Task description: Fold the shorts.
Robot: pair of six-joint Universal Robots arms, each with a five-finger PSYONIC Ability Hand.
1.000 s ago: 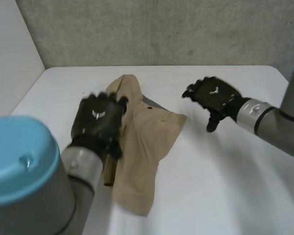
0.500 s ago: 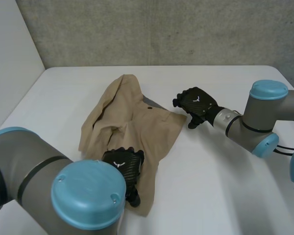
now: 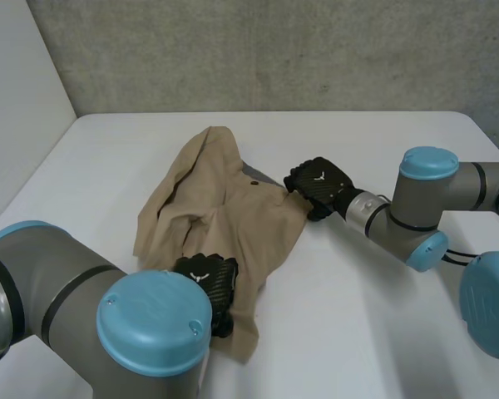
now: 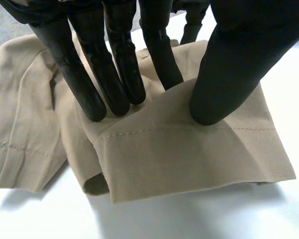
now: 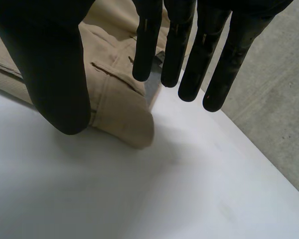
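The tan shorts (image 3: pixel 233 208) lie crumpled on the white table (image 3: pixel 382 316), waist to the far side, one leg towards me. My left hand (image 3: pixel 206 278) sits on the near leg by its hem. In the left wrist view its fingers (image 4: pixel 114 79) and thumb (image 4: pixel 229 64) press into the shorts (image 4: pixel 189 154) and squeeze a raised ridge of cloth between them. My right hand (image 3: pixel 318 181) is at the waist's right corner. In the right wrist view the fingers (image 5: pixel 189 50) are straight above the shorts (image 5: pixel 114 99), thumb (image 5: pixel 50 64) at the waistband edge, nothing pinched.
A grey concrete wall (image 3: pixel 274 50) stands behind the table and a white wall (image 3: pixel 17 100) at its left. My left arm's elbow (image 3: pixel 150 332) bulks over the near edge. The right arm (image 3: pixel 416 208) reaches in over the table's right half.
My left hand has come down from the shorts' far left side to the near leg hem and closed on the cloth. My right hand has moved left onto the waist corner.
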